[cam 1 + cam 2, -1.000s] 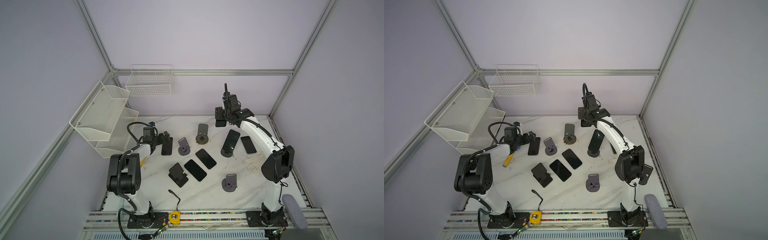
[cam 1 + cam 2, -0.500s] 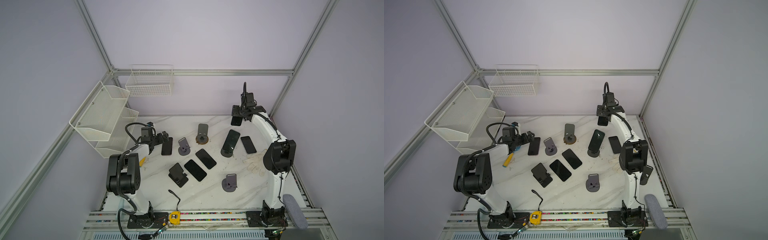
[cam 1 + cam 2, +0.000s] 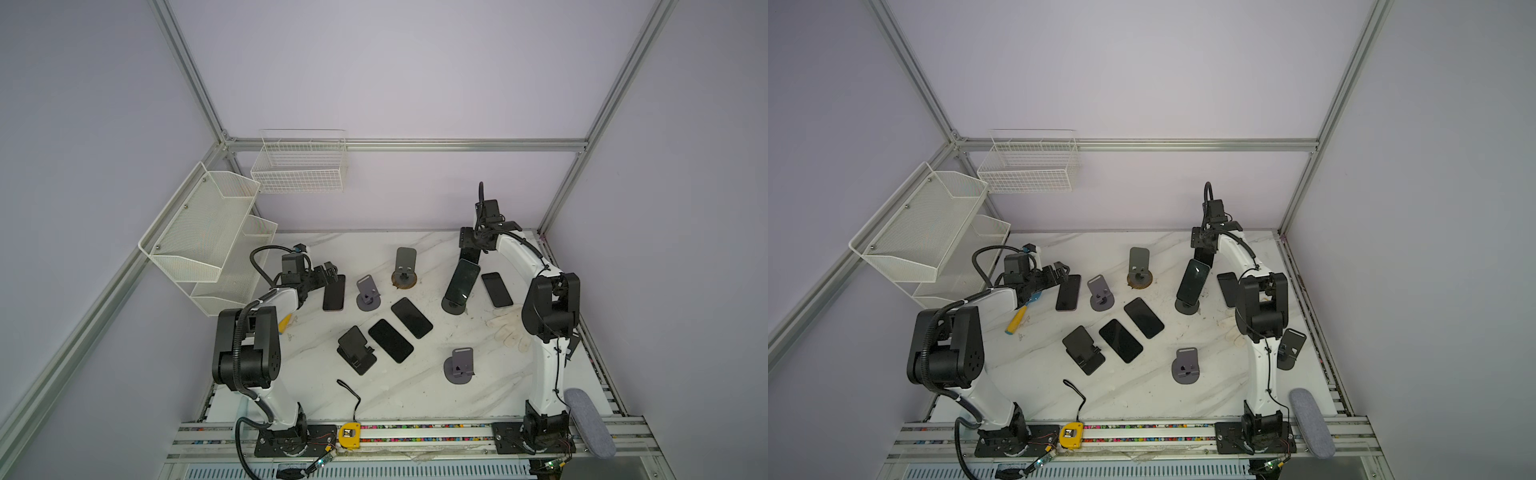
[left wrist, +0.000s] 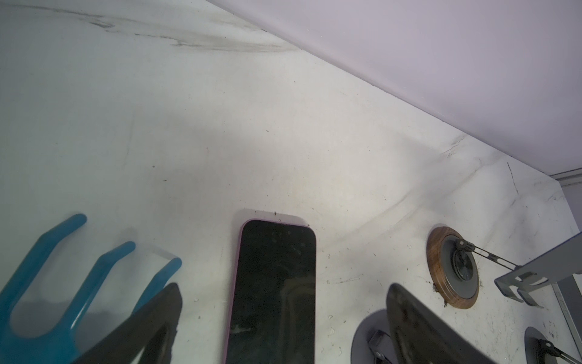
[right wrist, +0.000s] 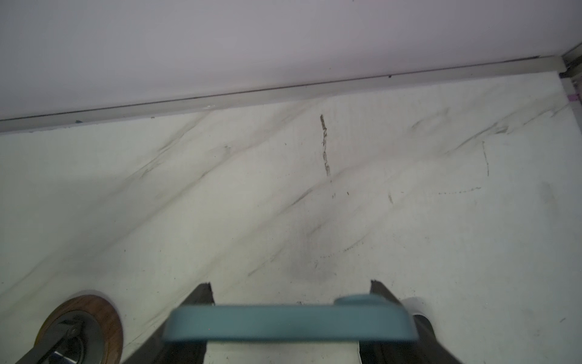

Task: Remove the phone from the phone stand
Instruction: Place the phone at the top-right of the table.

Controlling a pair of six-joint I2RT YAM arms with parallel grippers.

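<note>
— Where is the phone (image 3: 461,282) now?
— Back right, in the air and off its stand (image 3: 454,307); your right gripper (image 3: 470,254) is closed on it and is lowering it toward the table.

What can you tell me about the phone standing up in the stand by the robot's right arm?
The phone has a dark, blank screen. It leans back, tilted, bottom end resting in a dark round-based stand on the white marbled table. The right gripper is above and behind it, holding another phone.
</note>
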